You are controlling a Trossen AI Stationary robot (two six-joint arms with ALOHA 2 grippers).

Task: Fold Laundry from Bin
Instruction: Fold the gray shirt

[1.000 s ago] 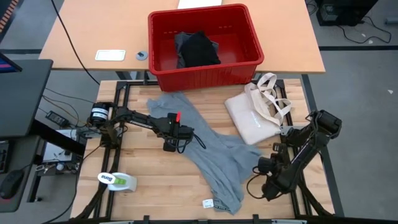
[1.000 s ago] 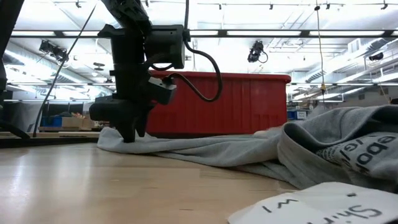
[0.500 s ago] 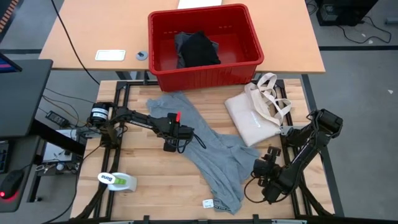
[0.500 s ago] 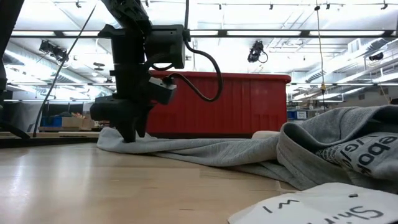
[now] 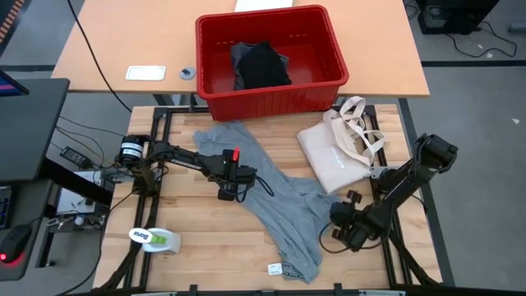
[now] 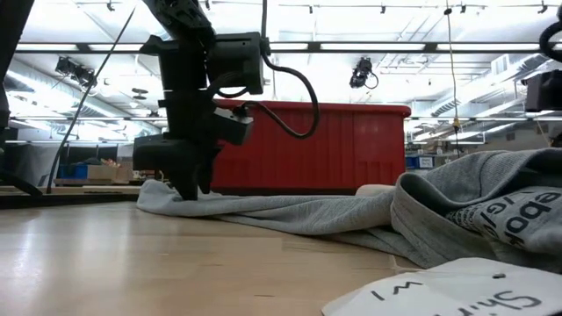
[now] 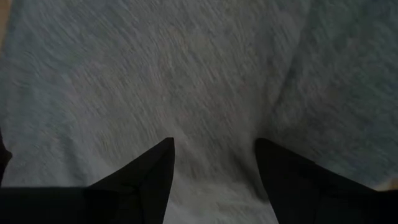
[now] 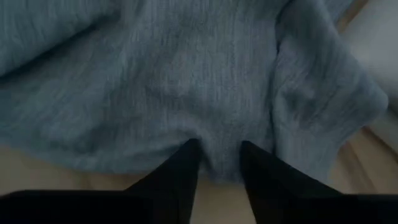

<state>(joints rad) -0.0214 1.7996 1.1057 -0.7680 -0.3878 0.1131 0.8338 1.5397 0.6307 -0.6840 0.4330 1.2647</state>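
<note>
On the wooden surface [image 5: 189,247], the light grey T-shirt [image 5: 279,205] lies spread in a long diagonal strip, one end just below the red bin [image 5: 271,62], which holds a black garment [image 5: 263,66]. The left gripper [image 5: 228,191] stands about half open, its tips pressed down on the cloth near the shirt's upper edge without pinching it. The right gripper [image 5: 339,215] is at the shirt's lower right edge, narrowly parted with a ridge of fabric between its tips; whether it has clamped is unclear. The step looks like gathering two edges to flatten the shirt. Next, both need a firm pinch, then an outward pull.
</note>
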